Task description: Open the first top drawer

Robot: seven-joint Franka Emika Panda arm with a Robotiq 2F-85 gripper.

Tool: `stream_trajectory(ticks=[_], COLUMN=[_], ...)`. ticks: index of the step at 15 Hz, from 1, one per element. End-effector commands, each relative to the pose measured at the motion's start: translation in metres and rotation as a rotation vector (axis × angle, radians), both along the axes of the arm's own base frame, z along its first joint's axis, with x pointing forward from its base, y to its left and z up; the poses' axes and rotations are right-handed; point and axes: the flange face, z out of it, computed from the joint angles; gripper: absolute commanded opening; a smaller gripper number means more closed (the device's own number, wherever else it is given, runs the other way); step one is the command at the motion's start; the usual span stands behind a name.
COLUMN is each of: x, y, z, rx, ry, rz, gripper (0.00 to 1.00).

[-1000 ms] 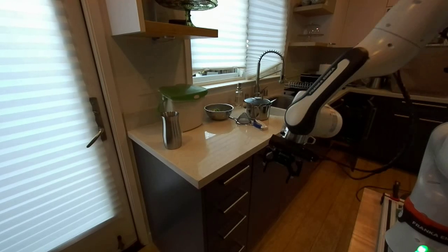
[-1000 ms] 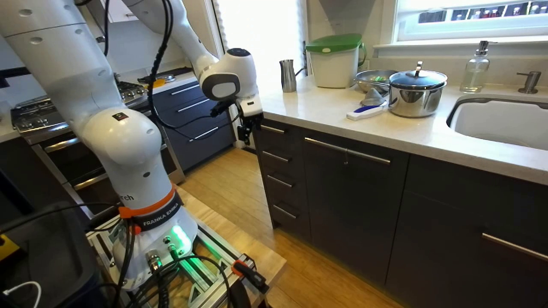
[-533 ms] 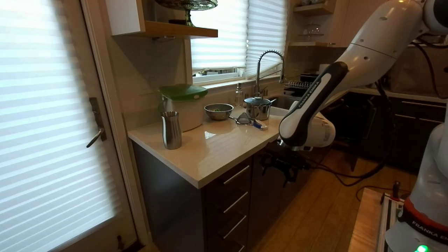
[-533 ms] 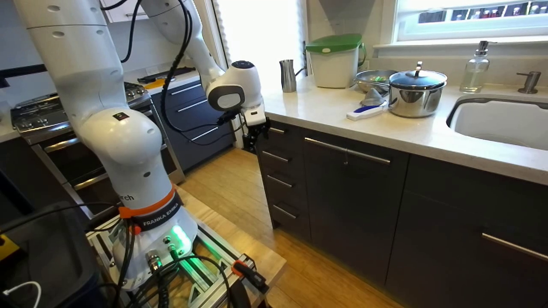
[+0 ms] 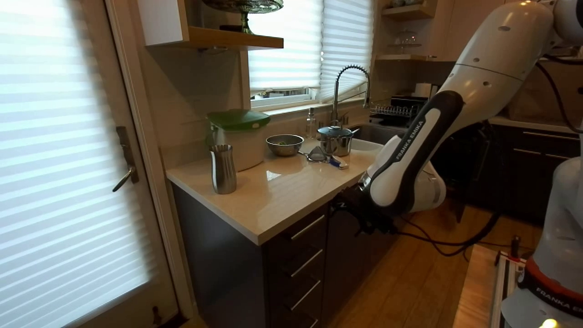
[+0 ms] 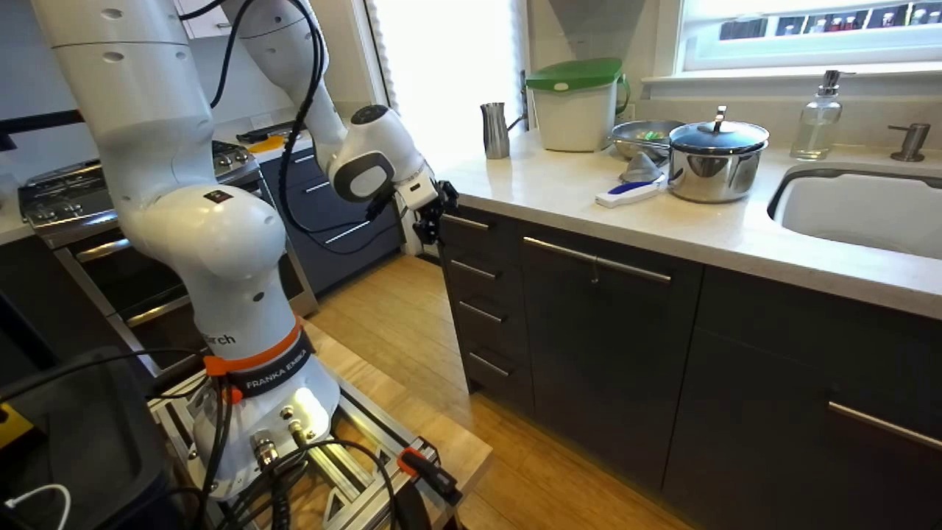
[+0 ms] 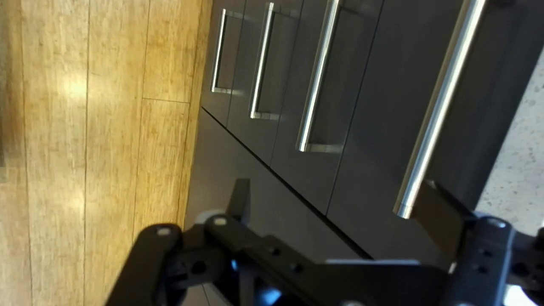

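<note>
one top drawer (image 7: 408, 110) near claw (image 7: 335, 187)

From here the glossy white countertop (image 6: 544, 177) bears a round steel pot (image 6: 715, 171), green-lidded white bin (image 6: 574, 114) at its ten o'clock.

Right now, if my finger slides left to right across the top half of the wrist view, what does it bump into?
Wooden floor, bottom drawer, second drawer from the bottom, third drawer from the bottom, top drawer, pale countertop.
</note>
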Motion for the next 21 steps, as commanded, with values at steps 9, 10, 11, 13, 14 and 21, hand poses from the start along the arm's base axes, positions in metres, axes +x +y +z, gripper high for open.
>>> stream_trajectory(ticks=[9,10,11,13,14,21], x=[0.006,0.01,0.014,0.026,0.034,0.073], y=[0.031,0.033,0.035,0.038,0.04,0.045], z=[-0.039,-0.039,-0.042,-0.043,-0.042,-0.053], rx=[-0.099,-0.096,-0.095,-0.081,-0.069,-0.033], ry=[-0.149,-0.156,-0.159,-0.171,-0.18,-0.18], rz=[-0.055,-0.051,-0.049,-0.049,-0.046,-0.015], gripper=[1.0,1.0,1.0,1.0,1.0,1.0])
